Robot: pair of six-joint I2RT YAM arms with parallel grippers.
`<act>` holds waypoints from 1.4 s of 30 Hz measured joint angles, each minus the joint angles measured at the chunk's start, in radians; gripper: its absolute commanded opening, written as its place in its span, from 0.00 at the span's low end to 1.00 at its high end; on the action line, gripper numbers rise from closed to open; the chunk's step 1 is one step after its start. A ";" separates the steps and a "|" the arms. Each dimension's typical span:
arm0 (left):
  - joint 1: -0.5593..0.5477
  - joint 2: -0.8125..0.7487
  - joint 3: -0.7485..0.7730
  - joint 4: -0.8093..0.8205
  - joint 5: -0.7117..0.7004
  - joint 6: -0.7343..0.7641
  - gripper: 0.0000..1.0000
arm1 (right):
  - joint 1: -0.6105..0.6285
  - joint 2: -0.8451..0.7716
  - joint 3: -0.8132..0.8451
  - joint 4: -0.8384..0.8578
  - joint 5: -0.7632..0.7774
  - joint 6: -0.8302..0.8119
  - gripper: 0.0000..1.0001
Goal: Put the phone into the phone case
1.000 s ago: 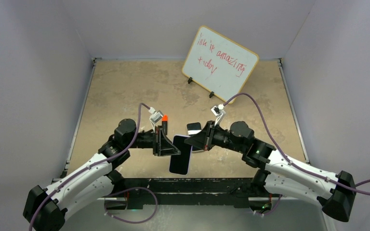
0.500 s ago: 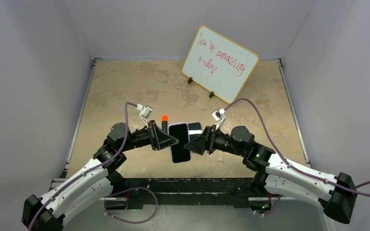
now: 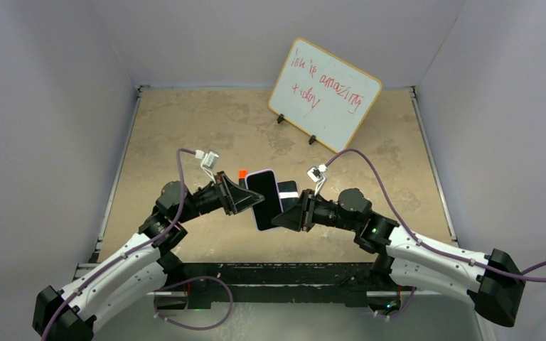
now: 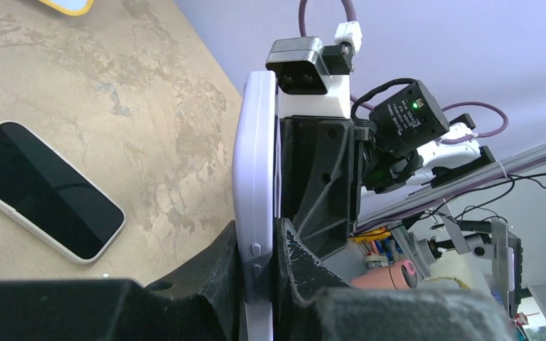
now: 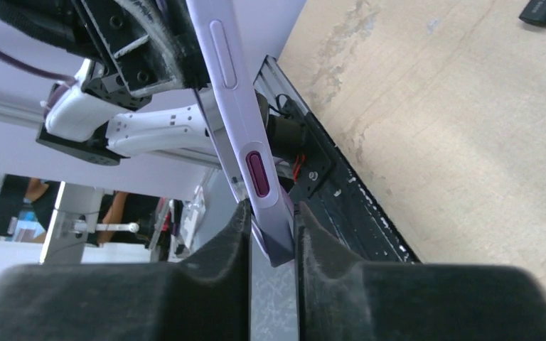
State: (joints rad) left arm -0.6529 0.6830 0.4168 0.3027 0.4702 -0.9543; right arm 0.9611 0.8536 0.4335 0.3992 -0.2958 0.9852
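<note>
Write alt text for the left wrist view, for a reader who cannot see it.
The left gripper clamps the pale lavender phone case, seen edge-on up the middle of the frame. To the left, another phone lies apart from it, black screen up, on the mottled tan table.

The left arm (image 3: 117, 264) and right arm (image 3: 434, 250) are white with black joints. The left gripper (image 3: 260, 202) and right gripper (image 3: 275, 221) are black. 2 purple cables (image 3: 179, 170) trail.
</note>
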 measured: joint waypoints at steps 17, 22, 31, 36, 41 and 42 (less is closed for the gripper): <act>-0.003 0.010 0.014 -0.109 -0.104 0.060 0.00 | 0.001 -0.001 -0.008 -0.042 0.052 0.052 0.82; 0.029 0.094 0.053 -0.246 -0.161 0.122 0.00 | 0.001 -0.101 -0.008 -0.124 0.126 0.043 0.99; 0.426 0.375 0.256 -0.359 -0.028 0.219 0.00 | 0.001 -0.150 -0.008 -0.187 0.156 0.040 0.99; 0.588 0.610 0.404 -0.401 0.003 0.304 0.00 | 0.001 -0.150 -0.005 -0.215 0.155 0.018 0.99; 0.690 0.841 0.542 -0.477 0.026 0.373 0.00 | 0.001 -0.148 0.029 -0.268 0.155 -0.009 0.99; 0.702 0.893 0.586 -0.505 0.035 0.389 0.00 | 0.001 -0.147 0.037 -0.274 0.155 -0.014 0.99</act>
State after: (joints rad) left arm 0.0490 1.5764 1.0023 -0.2024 0.5049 -0.5652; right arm 0.9619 0.7067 0.4706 0.1253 -0.1410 0.9710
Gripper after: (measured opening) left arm 0.170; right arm 0.987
